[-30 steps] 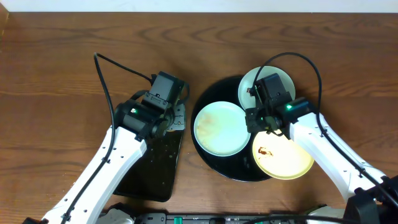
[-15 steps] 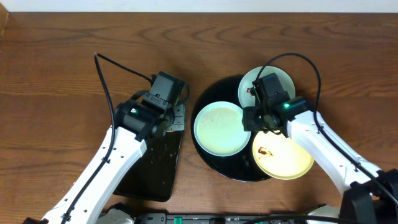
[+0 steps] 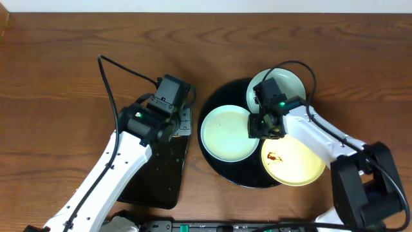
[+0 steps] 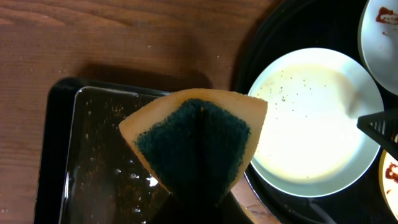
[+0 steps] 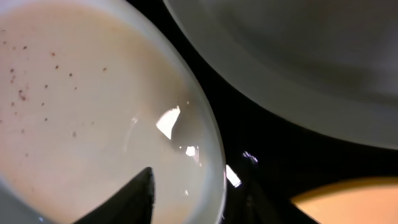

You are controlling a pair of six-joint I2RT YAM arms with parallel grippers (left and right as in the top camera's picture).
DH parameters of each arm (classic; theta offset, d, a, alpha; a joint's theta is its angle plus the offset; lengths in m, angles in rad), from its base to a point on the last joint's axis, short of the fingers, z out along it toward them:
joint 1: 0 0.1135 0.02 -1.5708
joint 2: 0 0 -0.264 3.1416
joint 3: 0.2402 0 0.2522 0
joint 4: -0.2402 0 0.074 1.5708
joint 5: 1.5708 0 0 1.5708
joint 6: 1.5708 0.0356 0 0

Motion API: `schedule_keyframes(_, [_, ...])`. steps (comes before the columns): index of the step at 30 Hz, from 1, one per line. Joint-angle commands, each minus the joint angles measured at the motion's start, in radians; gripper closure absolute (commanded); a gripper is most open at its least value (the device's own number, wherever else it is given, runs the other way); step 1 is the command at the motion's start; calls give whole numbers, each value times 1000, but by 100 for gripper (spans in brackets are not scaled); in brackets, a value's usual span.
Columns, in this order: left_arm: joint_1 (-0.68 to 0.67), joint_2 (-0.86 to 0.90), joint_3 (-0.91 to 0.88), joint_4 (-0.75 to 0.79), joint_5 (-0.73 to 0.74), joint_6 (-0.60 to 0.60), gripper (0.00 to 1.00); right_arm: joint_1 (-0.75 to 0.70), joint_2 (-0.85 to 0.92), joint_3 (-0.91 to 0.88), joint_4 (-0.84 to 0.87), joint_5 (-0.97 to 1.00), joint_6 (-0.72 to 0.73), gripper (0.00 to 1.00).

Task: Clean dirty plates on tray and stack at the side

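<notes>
Left hand (image 3: 175, 121) clamped on folded sponge (image 4: 193, 143), just left of tray (image 3: 215, 166). Right hand (image 3: 265, 125) over tray centre, fingers apart at right rim of pale-blue plate (image 3: 225, 134).

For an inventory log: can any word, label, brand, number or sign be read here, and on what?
None can be read. The plates, tray and sponge carry no text. The left arm and right arm each show only a green light, no lettering.
</notes>
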Motion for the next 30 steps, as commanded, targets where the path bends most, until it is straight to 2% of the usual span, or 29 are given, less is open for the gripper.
schedule_keyframes(1, [6,-2,12,-6,-19,24,92,5,26,3,11,-23,20,58])
schedule_keyframes(2, [6,-2,12,-6,-19,24,92,5,32,3,16,-25,23,60])
schedule_keyframes(5, [6,-2,12,-6,-19,24,92,5,48,3,31,-32,29,75])
schedule_keyframes(9, [6,-2,12,-14,-19,24,92,5,72,3,45,-36,42,73])
schedule_keyframes(12, [6,-2,12,-22,-19,24,92,5,86,3,52,-35,49,77])
schedule_keyframes(15, [6,-2,12,-27,-19,24,92,5,90,3,59,-35,50,76])
schedule_keyframes(17, [6,-2,12,-29,-19,24,92,5,90,3,64,-35,53,82])
schedule_keyframes(21, [6,-2,12,-29,-19,24,92,5,90,0,74,-35,53,81])
schedule_keyframes(22, [6,-2,12,-31,-19,24,92,5,90,-2,79,-35,53,83])
schedule_keyframes(24, [6,-2,12,-36,-19,24,92,5,90,-11,92,-35,53,97])
schedule_keyframes(25, [6,-2,12,-39,-19,24,92,5,90,-15,97,-35,57,99])
schedule_keyframes(30, [6,-2,12,-47,-19,25,92,5,90,-40,127,-30,69,99])
